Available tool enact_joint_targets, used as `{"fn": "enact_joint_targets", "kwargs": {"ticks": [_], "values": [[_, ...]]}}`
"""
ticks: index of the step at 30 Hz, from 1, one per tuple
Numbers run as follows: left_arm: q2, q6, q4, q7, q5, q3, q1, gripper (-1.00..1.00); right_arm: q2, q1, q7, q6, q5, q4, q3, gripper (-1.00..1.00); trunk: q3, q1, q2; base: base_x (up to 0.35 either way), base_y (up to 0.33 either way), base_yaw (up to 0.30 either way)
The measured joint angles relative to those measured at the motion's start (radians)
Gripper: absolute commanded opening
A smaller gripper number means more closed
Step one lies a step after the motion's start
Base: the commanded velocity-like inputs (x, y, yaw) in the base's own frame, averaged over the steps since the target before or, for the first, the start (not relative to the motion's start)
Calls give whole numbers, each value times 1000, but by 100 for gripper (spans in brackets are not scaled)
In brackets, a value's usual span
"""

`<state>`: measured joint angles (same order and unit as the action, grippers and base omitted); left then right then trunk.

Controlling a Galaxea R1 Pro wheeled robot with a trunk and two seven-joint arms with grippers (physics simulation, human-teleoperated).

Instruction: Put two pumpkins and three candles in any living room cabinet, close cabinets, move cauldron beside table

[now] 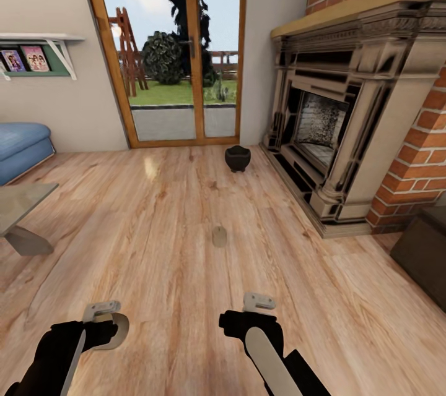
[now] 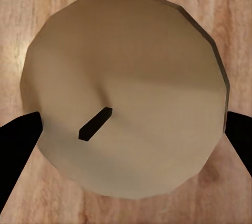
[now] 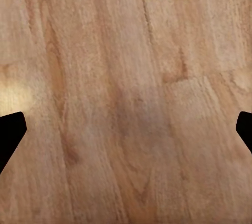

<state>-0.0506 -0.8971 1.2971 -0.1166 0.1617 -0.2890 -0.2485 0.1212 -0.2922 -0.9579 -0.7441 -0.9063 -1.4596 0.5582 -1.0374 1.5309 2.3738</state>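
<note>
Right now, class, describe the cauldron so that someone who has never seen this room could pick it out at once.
Find the brick fireplace on the right and the glass garden doors in the far wall. On the bare wooden floor between them, near the hearth's left corner, stands the cauldron. It is the only small, round black pot there; the candle lying nearer is pale.
</note>
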Motion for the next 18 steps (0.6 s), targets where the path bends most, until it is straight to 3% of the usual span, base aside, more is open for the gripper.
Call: {"fn": "enact_joint_targets", "kwargs": {"ticks": [4,11,18], "values": [[0,1,-1,0,-2,1,0,-100,0,-1,-5,0,1,0,2,100,0,0,0,249,5,61],[0,3,-3,1,0,1,0,-100,1,0,-8,0,1,1,2,100,0,0,0,317,1,210],[0,4,-23,2,15,-1,0,-100,0,0,-9,0,1,1,2,100,0,0,0,330,0,28]]}}
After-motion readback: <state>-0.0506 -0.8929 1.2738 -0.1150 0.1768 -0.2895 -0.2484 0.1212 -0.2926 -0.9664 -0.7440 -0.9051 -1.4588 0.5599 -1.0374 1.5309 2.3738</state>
